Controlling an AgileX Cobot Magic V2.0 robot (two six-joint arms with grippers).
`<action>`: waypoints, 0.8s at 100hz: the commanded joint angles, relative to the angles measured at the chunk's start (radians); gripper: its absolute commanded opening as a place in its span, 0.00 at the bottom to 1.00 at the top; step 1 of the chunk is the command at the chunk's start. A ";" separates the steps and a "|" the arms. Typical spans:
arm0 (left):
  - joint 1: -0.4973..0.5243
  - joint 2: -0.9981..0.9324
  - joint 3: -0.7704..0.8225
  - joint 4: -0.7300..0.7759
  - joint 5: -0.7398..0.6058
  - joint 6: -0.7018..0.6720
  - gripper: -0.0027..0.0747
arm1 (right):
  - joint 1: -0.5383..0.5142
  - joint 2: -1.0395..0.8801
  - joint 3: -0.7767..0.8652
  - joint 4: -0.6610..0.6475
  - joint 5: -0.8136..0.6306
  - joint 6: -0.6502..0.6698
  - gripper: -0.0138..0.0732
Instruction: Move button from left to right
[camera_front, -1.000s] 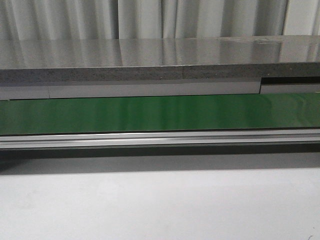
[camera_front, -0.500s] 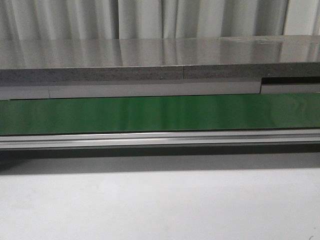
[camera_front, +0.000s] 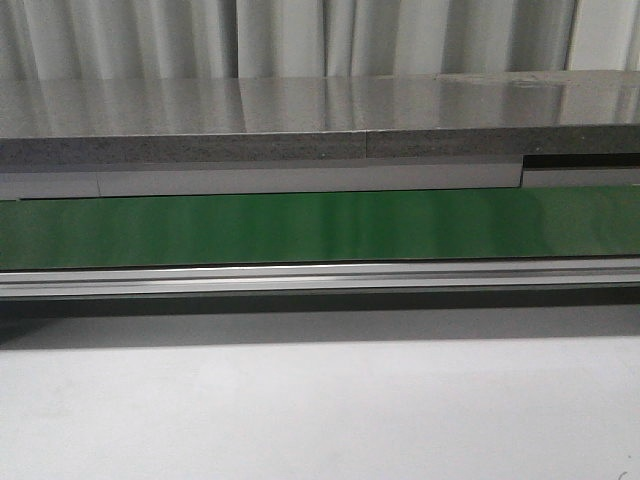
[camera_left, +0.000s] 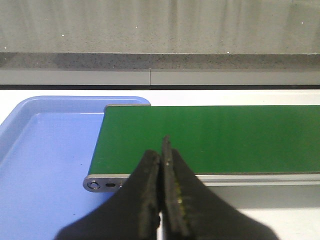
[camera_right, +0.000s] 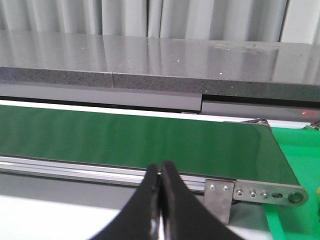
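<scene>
The button is out of view in every frame. The green belt (camera_front: 320, 226) runs across the front view and is bare; neither arm shows there. In the left wrist view my left gripper (camera_left: 161, 147) is shut and empty, on the near side of the belt's left end (camera_left: 210, 137). In the right wrist view my right gripper (camera_right: 160, 167) is shut and empty, on the near side of the belt (camera_right: 140, 140), close to its right end.
A blue tray (camera_left: 45, 150) lies under and beside the belt's left end. A green surface (camera_right: 295, 150) lies past the belt's right end. An aluminium rail (camera_front: 320, 277) fronts the belt. A grey stone counter (camera_front: 320, 120) runs behind it.
</scene>
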 joint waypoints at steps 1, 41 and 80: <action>-0.008 0.006 -0.028 -0.015 -0.072 -0.001 0.01 | 0.002 -0.019 -0.016 -0.014 -0.084 0.001 0.08; -0.008 0.006 -0.027 -0.013 -0.173 -0.001 0.01 | 0.002 -0.019 -0.016 -0.014 -0.084 0.001 0.08; -0.071 -0.094 0.082 0.359 -0.236 -0.388 0.01 | 0.002 -0.019 -0.016 -0.014 -0.084 0.001 0.08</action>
